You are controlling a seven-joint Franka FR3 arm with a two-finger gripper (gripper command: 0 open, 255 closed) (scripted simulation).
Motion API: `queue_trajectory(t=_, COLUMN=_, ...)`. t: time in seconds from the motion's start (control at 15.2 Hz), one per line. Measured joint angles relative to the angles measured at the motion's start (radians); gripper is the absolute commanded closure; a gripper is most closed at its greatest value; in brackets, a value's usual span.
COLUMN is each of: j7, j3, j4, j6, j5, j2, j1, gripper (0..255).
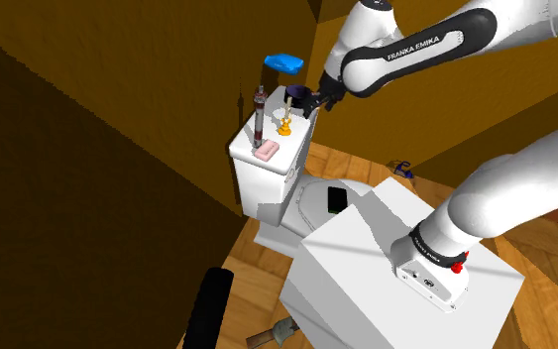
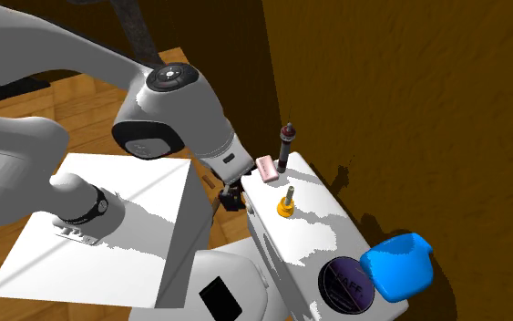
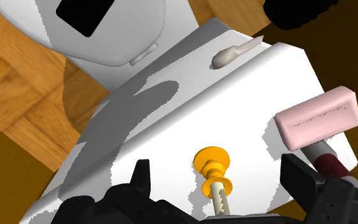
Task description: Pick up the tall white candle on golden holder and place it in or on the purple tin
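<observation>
The candle (image 1: pixel 284 121) stood upright near the middle of the toilet tank's (image 1: pixel 267 171) flat white top, a thin pale stick in a golden-orange holder. The gripper (image 1: pixel 306 102) hung just in front of the tank, short of the candle. In the wrist view the gripper (image 3: pixel 217 167) had its two black fingers (image 3: pixel 140 181) spread wide. The candle (image 3: pixel 215 184) showed in the gap between them, and neither finger touched it.

At one end of the tank top lay a pink bar of soap (image 2: pixel 267 169). A slim dark red bottle (image 2: pixel 285 146) stood upright just beside it, at the tank's corner nearest the brown wall. In the wrist view the soap (image 3: pixel 317 118) lay off to one side of the candle, with the bottle (image 3: pixel 327 159) partly hidden under it.

At the tank's other end, well apart from the candle (image 2: pixel 285 202), sat the round purple tin (image 2: pixel 347 284), and a bright blue thing (image 2: pixel 397 264) lay just beside it at the tank's edge. A pale flush lever (image 3: pixel 234 54) stuck out from the tank's front face. Below the tank, a flat black rectangle (image 1: pixel 337 198) lay on the white toilet lid, and the robot's white stand (image 1: pixel 366 263) rose in front of the tank.
</observation>
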Motion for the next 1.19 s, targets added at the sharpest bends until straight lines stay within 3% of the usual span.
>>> queue_trajectory(t=0.46, j7=0.114, j3=0.031, j4=0.12, j6=0.276, j5=-0.124, j2=0.26, j1=-0.03, gripper=0)
queue_trajectory(t=1.19, j7=0.193, j3=0.012, j4=0.176, j6=0.376, j5=-0.223, j2=0.401, j1=-0.028, gripper=0)
